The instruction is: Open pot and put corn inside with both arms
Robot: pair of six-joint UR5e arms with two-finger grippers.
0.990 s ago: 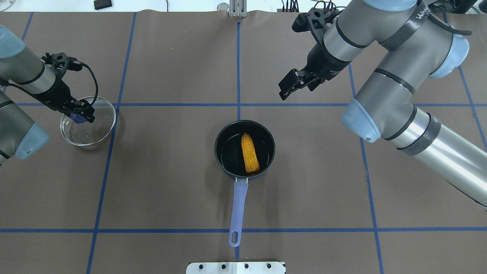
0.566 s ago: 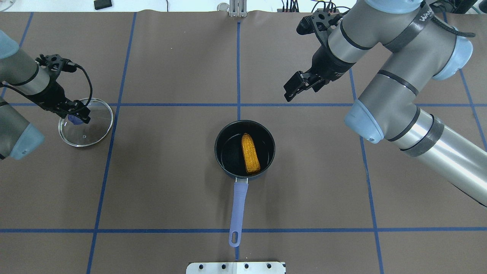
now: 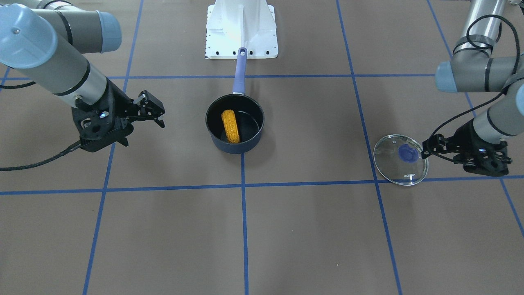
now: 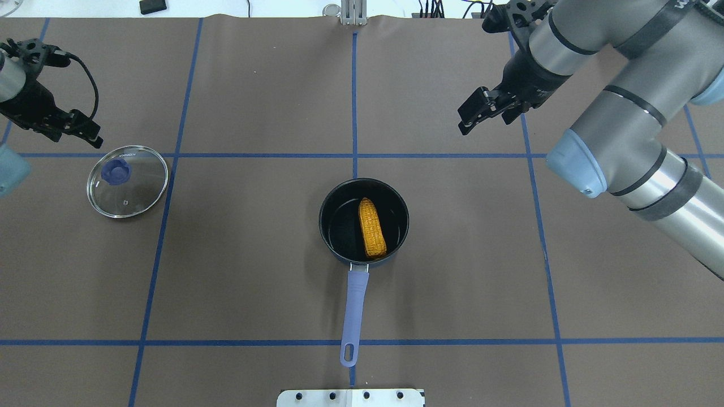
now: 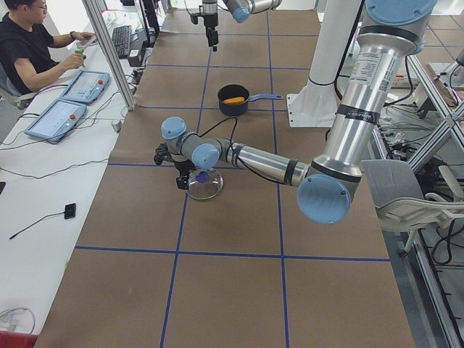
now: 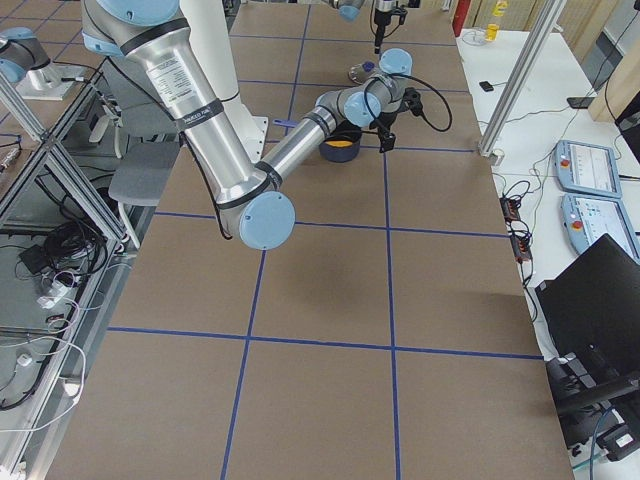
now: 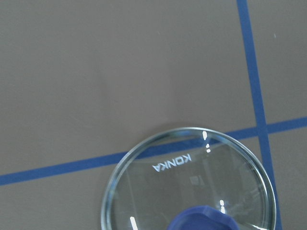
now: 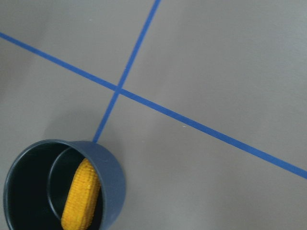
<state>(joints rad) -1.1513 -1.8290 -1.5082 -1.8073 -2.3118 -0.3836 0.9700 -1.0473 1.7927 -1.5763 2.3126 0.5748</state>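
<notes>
The navy pot (image 4: pixel 320 217) stands open at the table's middle, its lavender handle (image 4: pixel 354 302) pointing toward the robot base. The corn (image 4: pixel 373 228) lies inside it, and also shows in the front view (image 3: pixel 230 125) and the right wrist view (image 8: pixel 81 194). The glass lid (image 4: pixel 136 189) with its purple knob (image 4: pixel 117 171) lies flat on the table at the left. My left gripper (image 4: pixel 89 133) is open and empty, just beyond the lid and clear of it. My right gripper (image 4: pixel 465 120) is open and empty, above the table far right of the pot.
Blue tape lines grid the brown table cover. The white base block (image 4: pixel 350 397) sits at the near edge behind the pot handle. An operator (image 5: pixel 29 43) sits at a side table with pendants beyond the far edge.
My left gripper has let go of the lid's knob and drawn back up and to the left; the lid stays on the table. My right gripper has moved farther right, away from the pot.
</notes>
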